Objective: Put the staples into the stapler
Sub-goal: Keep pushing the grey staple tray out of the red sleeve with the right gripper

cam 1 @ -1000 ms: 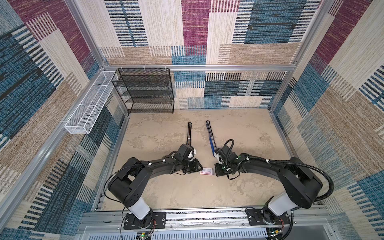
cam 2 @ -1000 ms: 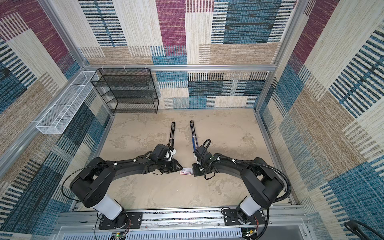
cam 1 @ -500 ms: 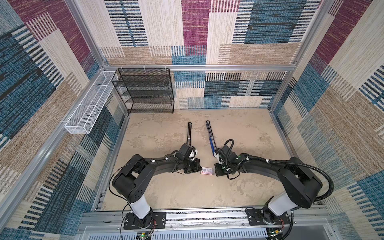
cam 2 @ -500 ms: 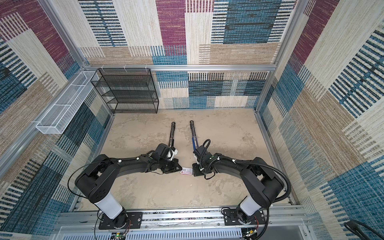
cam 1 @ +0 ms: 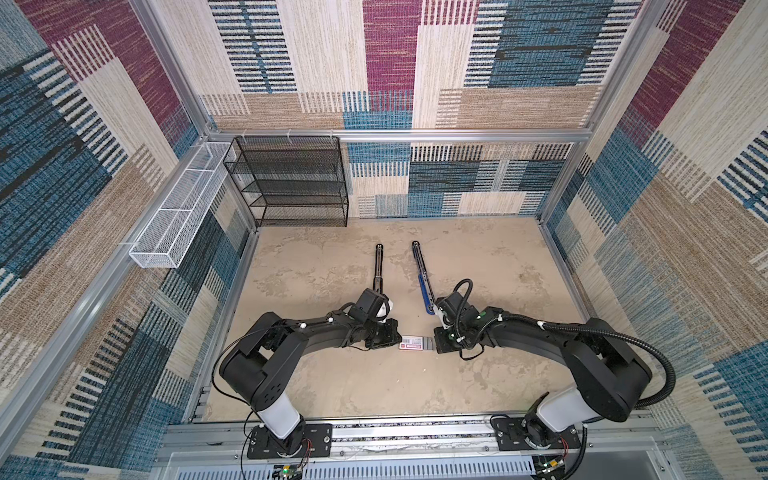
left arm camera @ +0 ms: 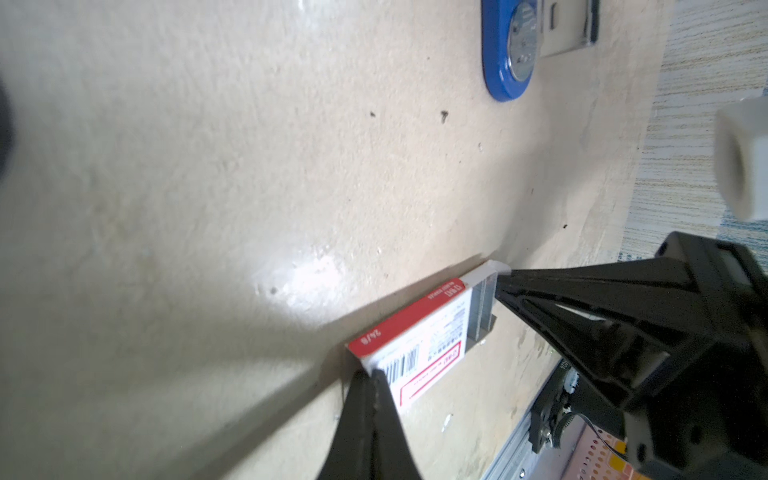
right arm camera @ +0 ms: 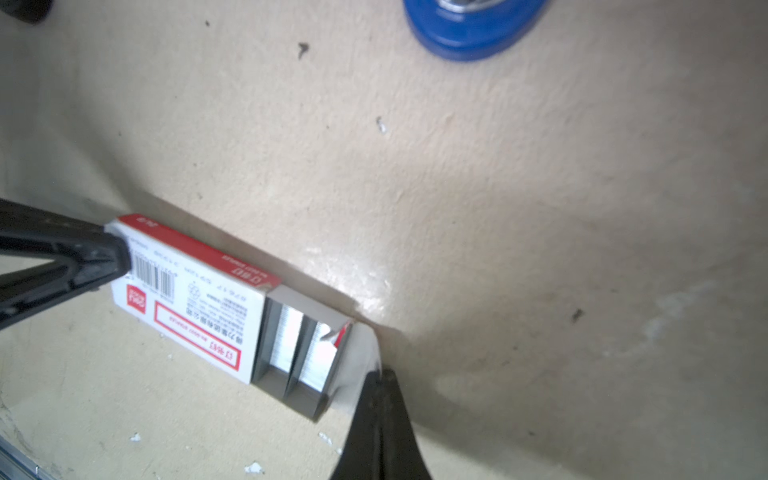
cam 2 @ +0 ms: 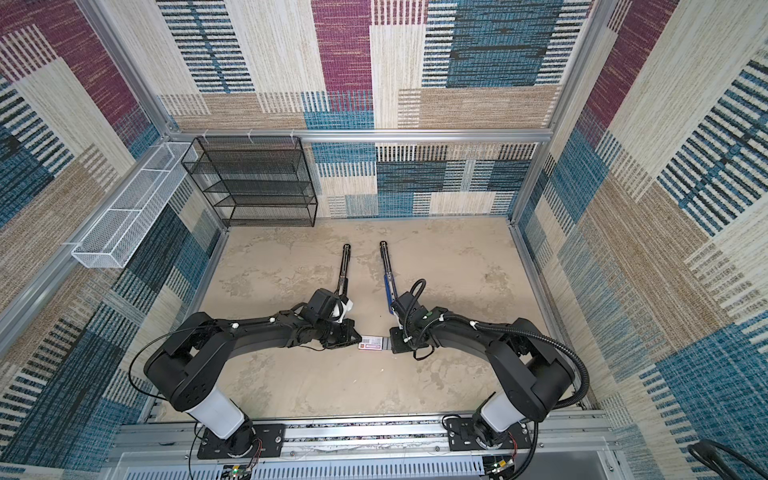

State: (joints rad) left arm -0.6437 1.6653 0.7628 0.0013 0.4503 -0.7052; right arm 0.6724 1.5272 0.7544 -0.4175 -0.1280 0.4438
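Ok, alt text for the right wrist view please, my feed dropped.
A white-and-red staple box lies on the beige tabletop, its inner tray slid partly out, showing grey staple strips. The right hand meets the tray's end with closed tips; the left hand touches the barcode end. A blue stapler end shows beyond.

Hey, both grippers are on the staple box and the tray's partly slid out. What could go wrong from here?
1. The right gripper pinches only the thin white end flap of the tray; the flap may slip free or tear before the tray clears the card box.
2. The left gripper seems to hold just one corner of that box, so the box could twist and tip the exposed staples onto the table.
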